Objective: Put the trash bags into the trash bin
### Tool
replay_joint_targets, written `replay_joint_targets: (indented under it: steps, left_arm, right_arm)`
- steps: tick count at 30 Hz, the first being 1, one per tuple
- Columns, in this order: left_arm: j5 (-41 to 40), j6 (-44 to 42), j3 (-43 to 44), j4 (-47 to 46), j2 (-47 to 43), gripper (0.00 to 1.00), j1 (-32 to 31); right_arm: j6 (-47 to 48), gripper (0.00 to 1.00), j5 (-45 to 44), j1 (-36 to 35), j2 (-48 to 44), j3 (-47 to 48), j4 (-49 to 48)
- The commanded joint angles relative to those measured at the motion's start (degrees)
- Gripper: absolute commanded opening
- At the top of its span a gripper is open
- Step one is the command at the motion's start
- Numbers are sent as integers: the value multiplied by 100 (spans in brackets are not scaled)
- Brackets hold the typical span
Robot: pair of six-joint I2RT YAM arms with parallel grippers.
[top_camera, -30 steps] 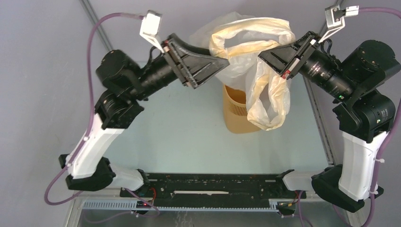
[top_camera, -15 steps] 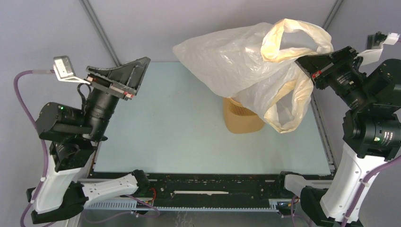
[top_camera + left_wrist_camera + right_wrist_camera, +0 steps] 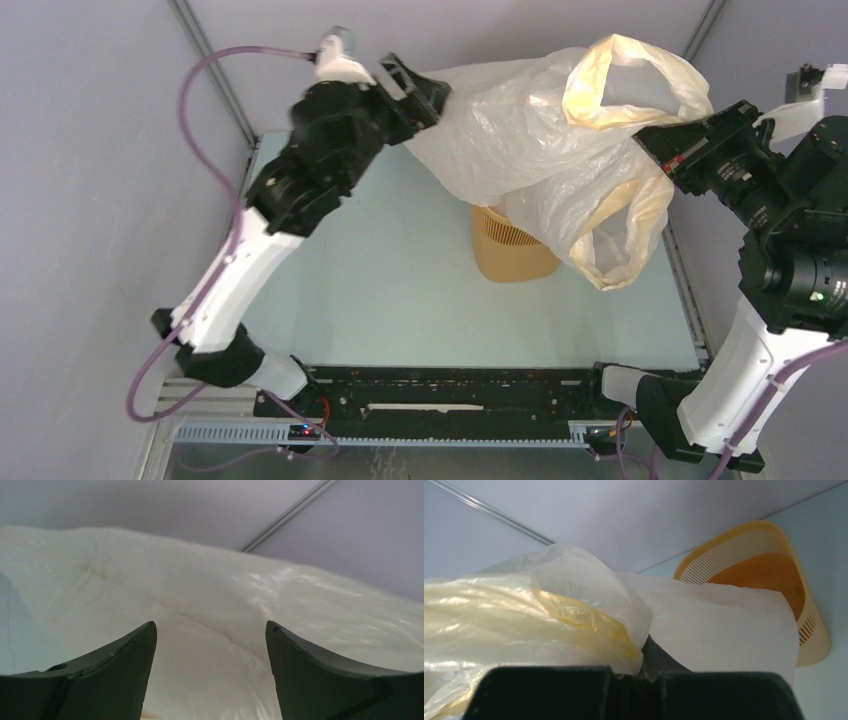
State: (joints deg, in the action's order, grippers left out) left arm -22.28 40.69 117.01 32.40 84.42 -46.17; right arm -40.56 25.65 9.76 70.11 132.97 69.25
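Note:
The translucent whitish trash bag with a pale yellow rim band hangs in the air above the yellow-orange trash bin, which stands upright on the table. My right gripper is shut on the bag's yellow rim and holds it up; the pinch shows in the right wrist view, with the bin beyond. My left gripper is open at the bag's far left end. In the left wrist view the bag fills the gap between its spread fingers.
The pale blue table has raised rails along its left and right edges. A black bar runs along the near edge between the arm bases. Grey walls stand behind.
My left arm has swung from the left side across to the bag's left end. The bag stays held up by my right gripper, nearly still.

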Motion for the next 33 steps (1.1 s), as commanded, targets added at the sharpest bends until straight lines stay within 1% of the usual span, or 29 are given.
replay_joint_targets:
  steps: [1,3,5,6,9,12,14,16,17,19,21,23,25,27,30,31,33]
  left_arm:
    - [461,220,-95,-66,224,84,48]
    - [531,237,-235,-330,378,83,48]
    - [786,292,-65,-487,711,78,47]
    - [1066,384,111,-539,919,76,37]
    - [1774,770,611,-762,1644,73,-61]
    - [2261,1059,819,-948,2177,72,-233]
    - [2537,1162,756,-988,2352,71,-311]
    - [2658,1286,473,-1002,2362,71,-342]
    - [2694,1390,188,-1064,2300,71,-355]
    - [2868,1524,-496,-1497,2140,71,-394]
    - [3155,1559,-907,-1734,2195,72,-408]
    - [3672,1596,-605,-1580,2500,70,-324]
    - [3886,1466,-63,-959,2701,68,-231]
    - [3693,1082,199,-645,2552,71,-177]
    - [3404,560,241,-629,2040,84,-63]
    - [3391,450,266,-629,1901,87,-7]
    - [3426,367,291,-604,1667,90,134]
  right_arm:
    - [243,0,-451,45,-31,257,251]
    - [154,0,-636,44,-104,157,251]
    - [95,0,-586,44,-184,11,107]
    - [86,0,-514,44,-202,-24,60]
    - [58,0,-215,35,-208,-183,-166]
    - [-83,0,272,26,-208,-587,-644]
    - [-324,0,721,-14,-222,-1035,-1097]
    - [-529,0,873,-143,-230,-1492,-1570]
    - [-568,0,826,-208,-214,-1637,-1689]
    - [-570,0,716,-306,-151,-1722,-1817]
    - [-525,0,696,-341,-60,-1738,-1872]
    - [-429,0,725,-356,34,-1738,-1889]
    - [-291,0,723,-361,100,-1746,-1875]
    - [-184,0,729,-361,145,-1771,-1864]
    - [-35,0,738,-354,191,-1762,-1873]
    - [27,0,726,-344,214,-1741,-1865]
    - [127,0,666,-319,267,-1630,-1812]
